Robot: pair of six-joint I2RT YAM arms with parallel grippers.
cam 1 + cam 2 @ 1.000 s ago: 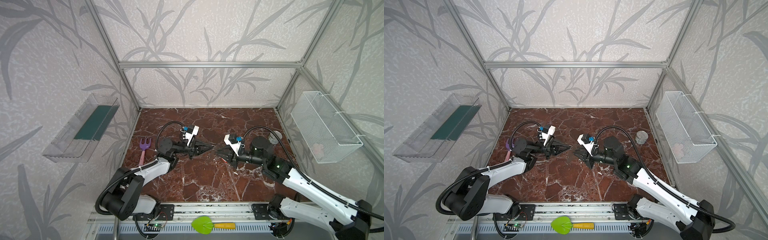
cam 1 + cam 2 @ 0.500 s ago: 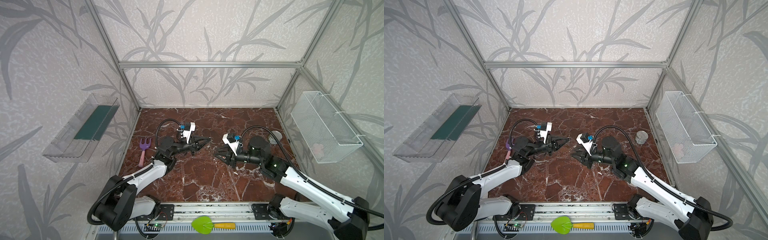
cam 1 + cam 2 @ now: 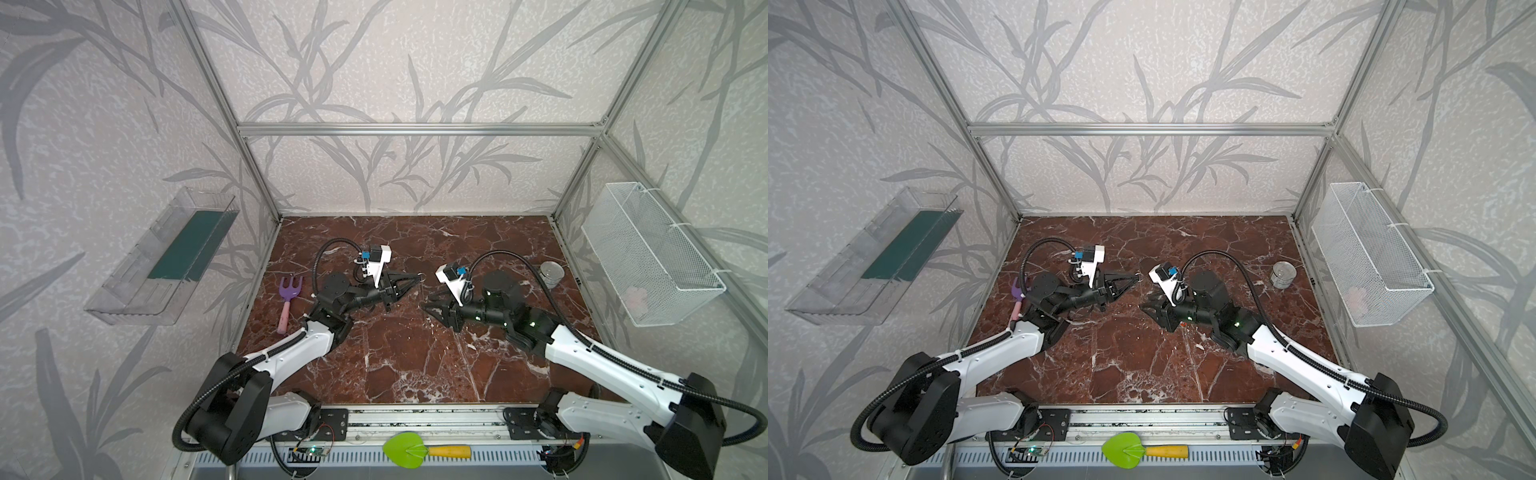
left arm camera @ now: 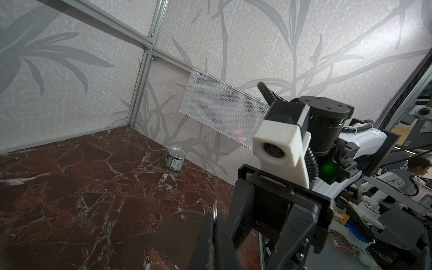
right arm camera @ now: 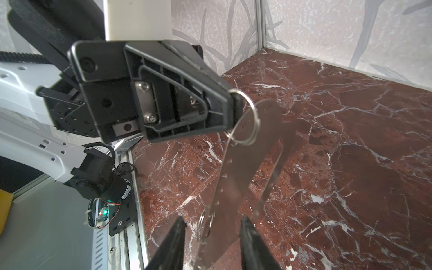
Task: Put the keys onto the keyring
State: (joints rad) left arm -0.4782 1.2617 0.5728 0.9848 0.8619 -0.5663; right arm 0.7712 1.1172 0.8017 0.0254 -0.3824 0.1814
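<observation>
Presentation step judged in hand: left gripper (image 5: pixel 230 105) pinches a wire ring (image 5: pixel 257 119) from which the keyring (image 5: pixel 231 168) hangs, its lower end between the spread jaws of the right gripper (image 5: pixel 212 219). The keys are not discernible, so the next move calls for locating them. Wire basket (image 3: pixel 648 266) holds a pink item (image 3: pixel 636 297); clear tray (image 3: pixel 137 291) holds a green liner (image 3: pixel 187 245).
</observation>
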